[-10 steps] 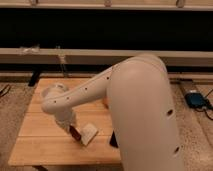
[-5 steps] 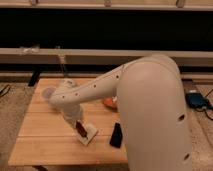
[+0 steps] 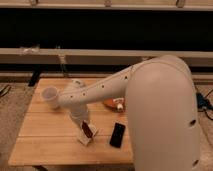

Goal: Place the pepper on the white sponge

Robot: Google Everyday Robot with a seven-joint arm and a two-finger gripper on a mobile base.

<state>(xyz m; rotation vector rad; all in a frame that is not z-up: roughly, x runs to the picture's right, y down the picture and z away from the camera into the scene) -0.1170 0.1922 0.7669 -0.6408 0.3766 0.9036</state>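
The white sponge [image 3: 85, 138] lies on the wooden table [image 3: 45, 145], near its front middle. The dark-red pepper [image 3: 88, 130] hangs from my gripper above the sponge, pointing down and to the right. My gripper [image 3: 83, 122] hangs at the end of the white arm, directly above the sponge, with its tip at the pepper's upper end. It still holds the pepper.
A black flat slab [image 3: 118, 135] lies just right of the sponge. A white cup [image 3: 50, 96] stands at the table's left. An orange object [image 3: 113, 105] sits behind my arm. My large white arm body [image 3: 160, 115] covers the table's right side.
My arm has swung to the right, uncovering the black slab. My gripper with the pepper has shifted right until it is over the sponge.
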